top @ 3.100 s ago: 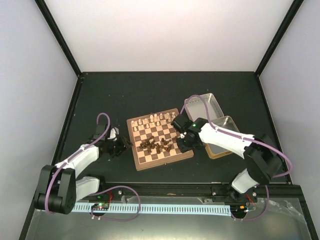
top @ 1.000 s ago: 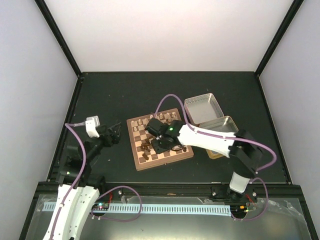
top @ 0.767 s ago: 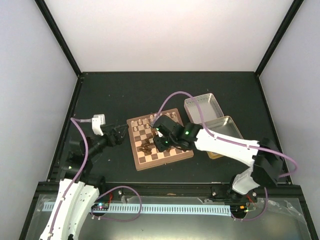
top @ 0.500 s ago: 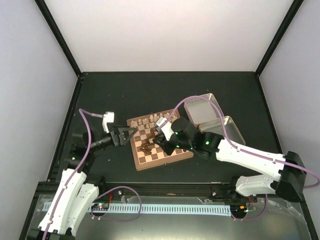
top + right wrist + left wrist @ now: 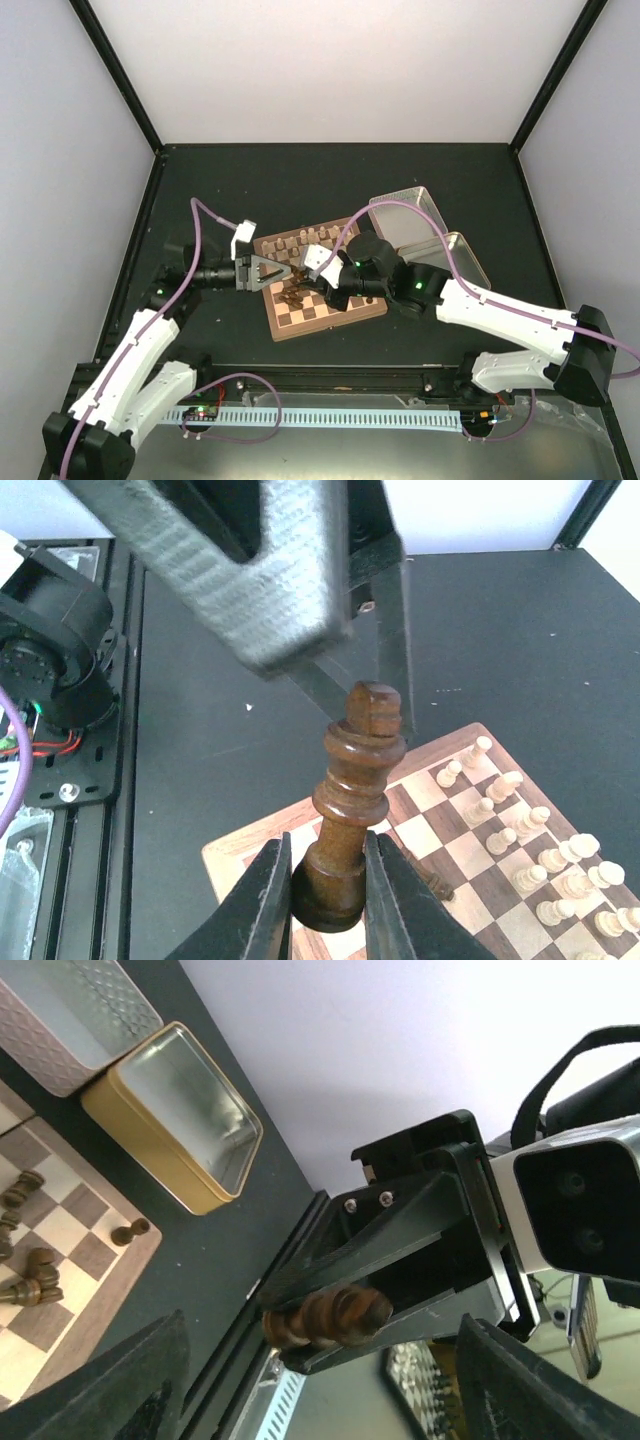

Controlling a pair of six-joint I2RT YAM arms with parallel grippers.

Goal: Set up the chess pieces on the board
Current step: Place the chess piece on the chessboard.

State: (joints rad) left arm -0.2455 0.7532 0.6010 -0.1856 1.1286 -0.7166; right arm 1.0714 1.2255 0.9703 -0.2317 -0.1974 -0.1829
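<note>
The left claw has swung in to mid-frame and is spread wide, facing the right claw, which pinches a dark king above the board.

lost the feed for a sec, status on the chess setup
Right fingers shut on dark king, held by its base over the board. Left fingers open, close in front. Dark pieces heaped mid-board; cream row at far edge.

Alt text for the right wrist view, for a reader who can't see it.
The right end effector grips an upright dark brown chess piece by its base, with the left end effector's fingers near its top. Below lies the board, cream pieces at lower right.
</note>
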